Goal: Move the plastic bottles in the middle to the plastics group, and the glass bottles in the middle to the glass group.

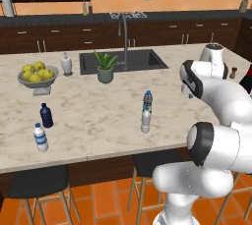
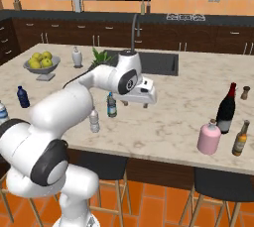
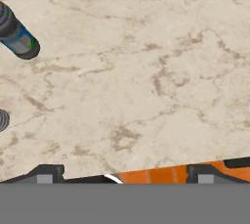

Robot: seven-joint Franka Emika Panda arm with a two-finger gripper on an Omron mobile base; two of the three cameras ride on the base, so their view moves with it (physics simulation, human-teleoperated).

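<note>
Gripper (image 2: 141,103): empty, hovering above bare marble just beside the two water bottles; in the hand view its tips stand wide apart at the bottom corners, so jaws open.

Clear bottle (image 2: 94,120): upright near the counter's (image 2: 163,122) front edge, middle of the island. Slim, pale cap. Judged light and thin-walled, likely to flex and tip; best taken at mid-body with a modest squeeze.

Labelled bottle (image 2: 111,105): upright just behind the clear one, blue label, blue cap. Same handling; the label band should give better purchase than bare plastic.

Pink bottle (image 2: 209,138): squat, upright at the right end near the front edge, just beside the dark wine bottle (image 2: 226,108) and a small brown bottle (image 2: 240,139). Judged heavier, rigid, smooth and breakable; its belly looks wide for the jaws, so the short neck seems the safer hold. Already appears placed with the glass.

Plastics group: navy bottle (image 1: 46,115) and blue-capped bottle (image 1: 41,137), left end, well apart from the middle pair.

Farther back: fruit bowl (image 1: 38,75), dispenser (image 1: 66,64), potted plant (image 1: 105,67), sink (image 1: 123,61), shaker (image 2: 245,92).
</note>
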